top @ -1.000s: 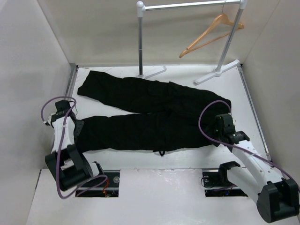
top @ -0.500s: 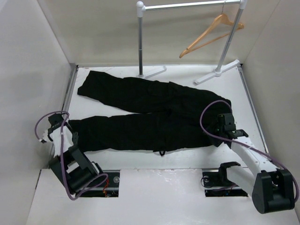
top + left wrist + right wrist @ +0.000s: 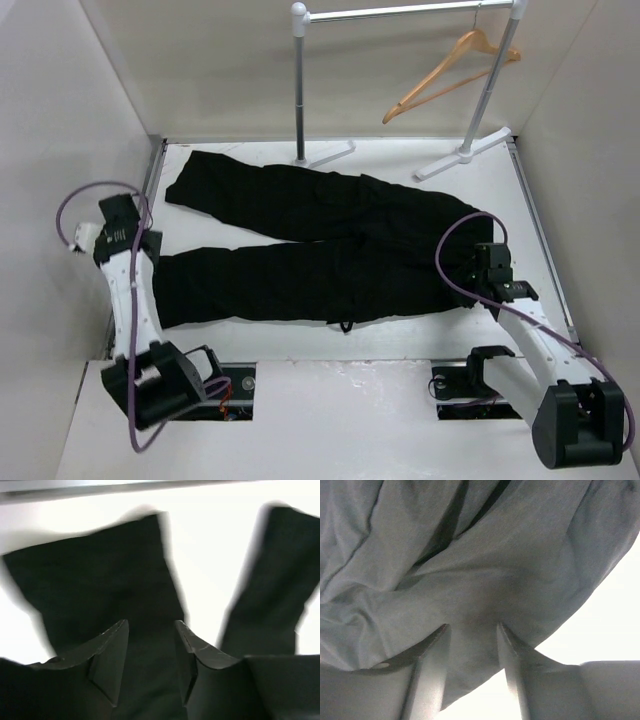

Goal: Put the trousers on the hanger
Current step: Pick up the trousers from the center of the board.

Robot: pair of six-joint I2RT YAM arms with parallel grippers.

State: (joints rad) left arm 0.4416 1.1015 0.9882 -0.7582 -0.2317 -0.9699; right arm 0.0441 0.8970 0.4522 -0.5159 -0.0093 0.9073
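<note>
Top external view: the trousers (image 3: pixel 300 270) are lying flat on the white surface (image 3: pixel 400 165), waist toward the right, the two legs spreading apart toward the left. The hanger (image 3: pixel 450 72) is hanging by its hook from the rail of the clothes rack (image 3: pixel 299 90) at the far edge, well apart from the cloth. Left pincer (image 3: pixel 150 625) is hovering over the near leg's cuff, fingers parted with a moderate gap, gripping nothing (the picture is blurring, so contact cannot be told). Right pincer (image 3: pixel 472 627) is sitting at the waist edge, fingers likewise parted, cloth showing between them but not being pinched. Handling judgement: the cloth is looking soft, floppy and light for its size, not fragile; it is likely going to sag and drag from any single hold, so the cuff and waistband hems are offering the firmest bites, one per arm. Room: white walls (image 3: pixel 60 120) are closing in on three sides and the rack's feet are taking up the far strip, so lifting space is looking tight.
</note>
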